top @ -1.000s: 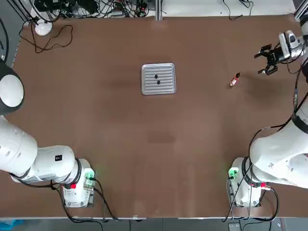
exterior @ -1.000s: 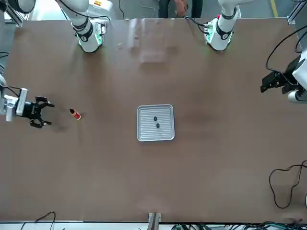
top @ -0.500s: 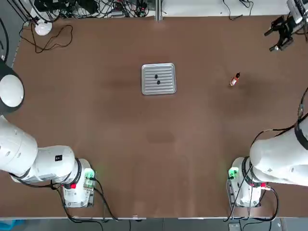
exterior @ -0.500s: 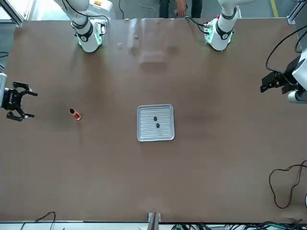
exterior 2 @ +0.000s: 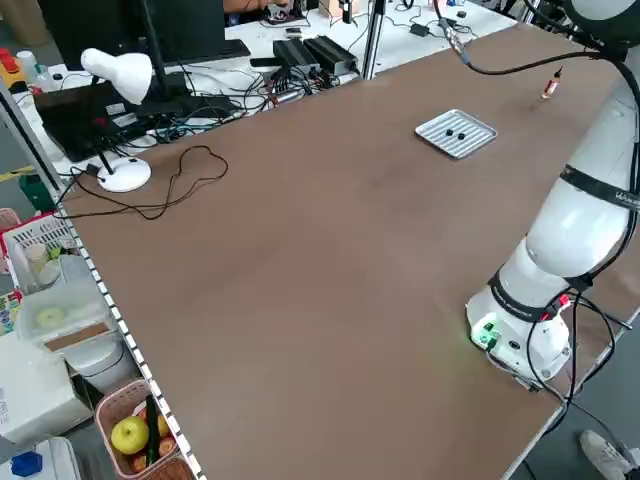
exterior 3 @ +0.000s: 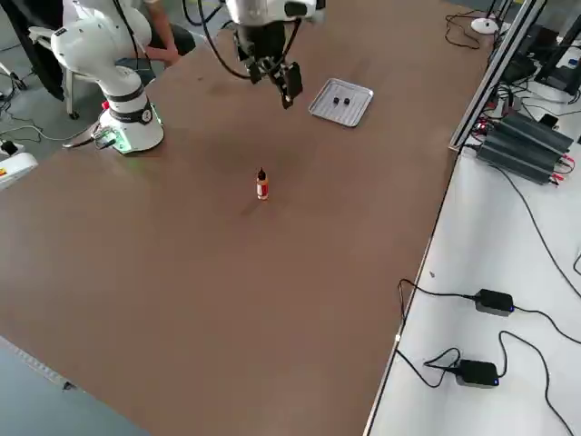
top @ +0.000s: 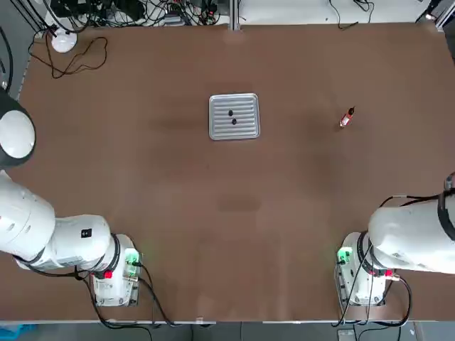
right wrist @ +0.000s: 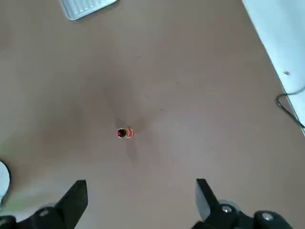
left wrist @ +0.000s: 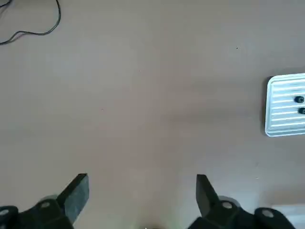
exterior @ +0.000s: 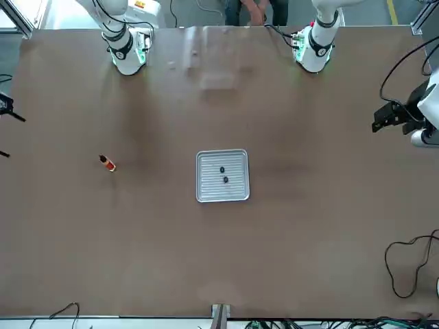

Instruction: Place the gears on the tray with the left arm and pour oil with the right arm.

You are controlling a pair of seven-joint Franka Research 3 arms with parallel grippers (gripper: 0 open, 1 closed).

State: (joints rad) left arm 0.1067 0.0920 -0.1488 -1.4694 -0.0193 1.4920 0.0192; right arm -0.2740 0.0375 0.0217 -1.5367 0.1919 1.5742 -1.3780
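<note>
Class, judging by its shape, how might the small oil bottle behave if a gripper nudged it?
The oil bottle stands upright on a narrow base, so a nudge near its dark cap would probably tip it. Its rounded sides suggest it might roll once down.

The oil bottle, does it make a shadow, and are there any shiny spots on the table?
Right wrist view: a soft, faint shadow lies on the table beside the oil bottle; front view: the table has a pale, shiny patch of glare near the robot's side, between the two arm bases; left wrist view: a dark shadow hugs one edge of the tray.
</note>
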